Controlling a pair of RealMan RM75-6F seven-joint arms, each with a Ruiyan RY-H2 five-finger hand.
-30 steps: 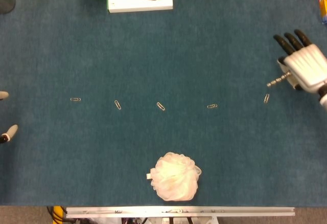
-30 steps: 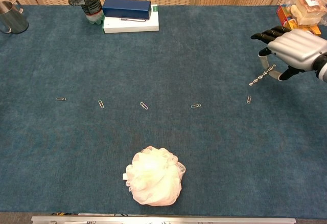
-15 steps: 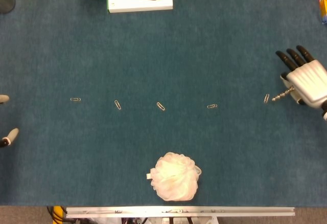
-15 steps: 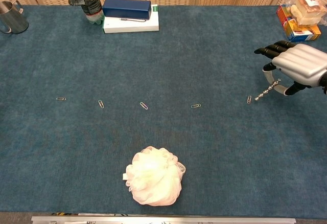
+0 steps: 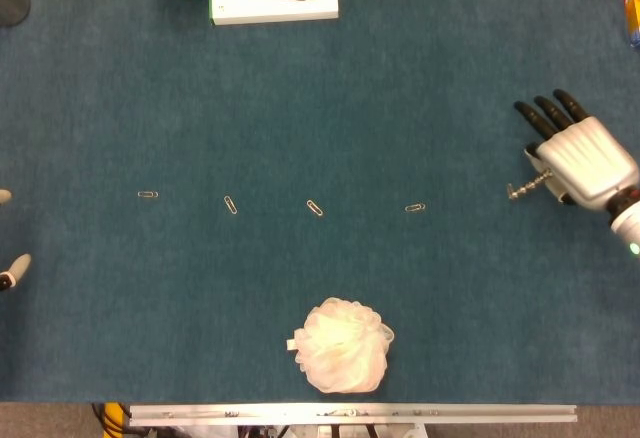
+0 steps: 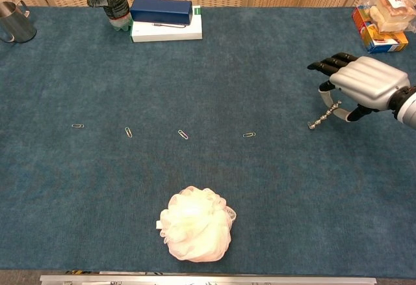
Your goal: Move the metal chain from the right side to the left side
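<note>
From the head view, I have the right hand (image 5: 580, 161) holding the metal chain (image 5: 527, 190), fingers closed on its upper end while the rest dangles toward the tabletop (image 5: 400, 88). It sits well right of the white mesh pouf (image 5: 343, 345), so the carry leftward is barely begun. My left hand (image 5: 10, 258) is cut off at the edge; I cannot tell how its fingers stand.

In the chest view, the chain (image 6: 324, 115) hangs with the nearest paperclip (image 6: 249, 135) stuck to its tip. Whether its tip touches the cloth is probably unknowable here.
</note>
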